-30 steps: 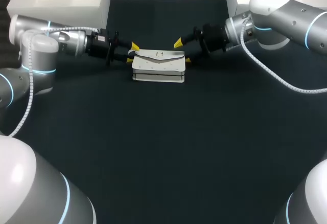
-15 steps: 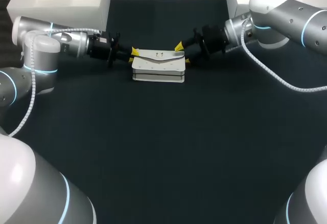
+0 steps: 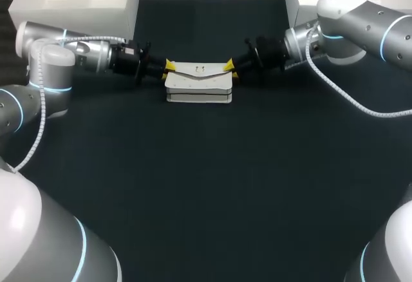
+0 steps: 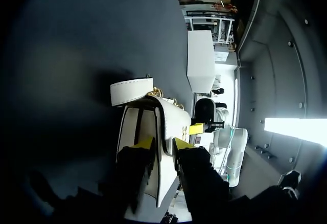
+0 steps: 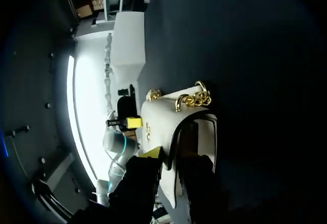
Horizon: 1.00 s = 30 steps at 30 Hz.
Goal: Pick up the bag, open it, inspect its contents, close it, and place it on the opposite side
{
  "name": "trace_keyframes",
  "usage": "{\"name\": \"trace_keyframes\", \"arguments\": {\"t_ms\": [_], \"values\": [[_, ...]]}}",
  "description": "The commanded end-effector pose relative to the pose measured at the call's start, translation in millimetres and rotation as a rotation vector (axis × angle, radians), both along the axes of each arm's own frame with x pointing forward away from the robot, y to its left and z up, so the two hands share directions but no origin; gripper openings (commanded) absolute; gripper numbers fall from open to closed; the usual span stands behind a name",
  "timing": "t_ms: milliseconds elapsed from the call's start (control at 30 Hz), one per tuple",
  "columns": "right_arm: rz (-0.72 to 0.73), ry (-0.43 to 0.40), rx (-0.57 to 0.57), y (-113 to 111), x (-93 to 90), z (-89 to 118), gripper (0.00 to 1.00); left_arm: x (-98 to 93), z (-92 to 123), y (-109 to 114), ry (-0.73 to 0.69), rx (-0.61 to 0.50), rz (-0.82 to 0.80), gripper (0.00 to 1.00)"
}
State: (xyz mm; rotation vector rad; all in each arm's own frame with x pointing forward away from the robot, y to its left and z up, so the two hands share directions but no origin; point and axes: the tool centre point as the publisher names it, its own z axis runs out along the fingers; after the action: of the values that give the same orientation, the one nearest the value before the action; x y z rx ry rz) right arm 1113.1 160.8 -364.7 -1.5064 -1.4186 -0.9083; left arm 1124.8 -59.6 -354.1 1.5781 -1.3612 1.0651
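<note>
Dark, matte counter seen from above, with two pale bins beyond its far corners.

**Head view.** Small white bag lying on the counter near the far edge, about midway between the left and right edges, with its flap facing up. Left hand at the bag's left end and right hand at its right end. Both narrowed, each with its yellow tips pressed onto an upper corner of the bag. Small metal clasp in the middle of the flap. No writing legible.

**Left wrist view.** Left hand clamped narrowly on the bag's end wall, one tip on each face. White strap pad and a short run of gold chain ahead of the fingers. Right hand's yellow tip visible at the bag's far end. No label or print readable.

**Right wrist view.** Right hand pinching the near end of the bag, with the dark-edged flap seam running between the fingers. Gold chain heaped loosely on the bag ahead of them. Left hand at the opposite end.

**Handling, as a judgement.**
- Probably light, with fairly stiff, boxy walls and a softer hinged flap.
- Smooth, leather-like skin, likely slippery under small tips.
- Chain loose and liable to swing or snag.
- Stiff end walls the safest hold for lifting.
- Flap's lower edge by the clasp the likely place to open it.
</note>
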Motion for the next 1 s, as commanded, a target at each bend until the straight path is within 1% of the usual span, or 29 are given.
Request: {"name": "trace_keyframes", "arguments": {"t_ms": [33,67,100,133,167,200,233,267,567,700,733,767,800,833,867,900,967,1000], "values": [[0.015,0.006,0.013,-1.2,3.9,-1.5,0.75,0.9,0.2,-2.2,-0.004,0.0,-0.001,0.4],[0.014,0.006,0.013,-1.1,3.7,-1.3,0.73,1.1,-0.6,-2.6,-0.004,0.0,-0.002,0.35],[0.013,0.005,0.014,-0.9,3.6,-1.2,0.65,2.0,-3.1,-3.4,0.001,0.001,-0.001,0.17],[0.012,0.005,0.015,-0.4,3.5,-1.3,0.61,2.6,-4.9,-3.7,0.006,0.0,0.0,0.09],[0.011,0.005,0.015,0.0,3.5,-1.4,0.53,2.8,-6.0,-4.0,0.009,0.0,0.0,0.03],[0.009,0.006,0.015,0.6,3.5,-2.0,0.42,2.9,-7.8,-4.4,0.013,0.0,0.002,0.0],[0.008,0.007,0.016,0.8,3.5,-2.4,0.18,2.8,-8.7,-4.6,0.014,0.0,0.002,0.0],[0.006,0.007,0.016,1.0,3.5,-2.7,0.0,2.6,-9.3,-4.9,0.015,0.0,0.003,0.0],[0.006,0.008,0.024,1.9,-0.1,-3.7,0.0,-0.3,-9.8,-5.1,0.01,-0.004,0.011,0.0],[0.01,0.004,0.024,2.4,-3.0,-2.1,0.0,-2.8,-6.3,-4.7,0.006,-0.007,0.01,0.0],[0.01,0.007,0.022,1.9,-3.1,-1.2,0.0,-3.9,-4.3,-4.6,0.002,-0.007,0.009,0.35],[0.008,0.004,0.013,1.2,-3.4,0.2,0.0,-5.1,-1.9,-4.2,-0.002,-0.009,0.009,0.6],[0.007,0.004,0.012,0.2,-3.9,2.0,0.36,-6.9,1.4,-3.5,-0.01,-0.01,0.009,0.86],[0.005,0.004,0.008,-1.0,-4.4,3.8,0.71,-8.9,4.3,-2.6,-0.016,-0.009,0.011,0.96],[0.003,0.0,0.004,-2.2,-5.0,5.5,1.0,-10.9,7.0,-1.5,-0.018,-0.01,0.011,0.96],[-0.003,-0.002,-0.002,-3.9,-5.6,7.5,1.0,-13.0,9.1,-0.5,-0.024,-0.01,0.013,0.95],[-0.008,-0.007,-0.013,-8.3,-6.8,10.4,1.0,-18.7,12.3,1.8,-0.026,-0.007,0.015,0.86],[-0.013,-0.006,-0.025,-10.4,-7.4,11.4,1.0,-21.3,13.4,3.1,-0.027,-0.005,0.016,0.83]]}}
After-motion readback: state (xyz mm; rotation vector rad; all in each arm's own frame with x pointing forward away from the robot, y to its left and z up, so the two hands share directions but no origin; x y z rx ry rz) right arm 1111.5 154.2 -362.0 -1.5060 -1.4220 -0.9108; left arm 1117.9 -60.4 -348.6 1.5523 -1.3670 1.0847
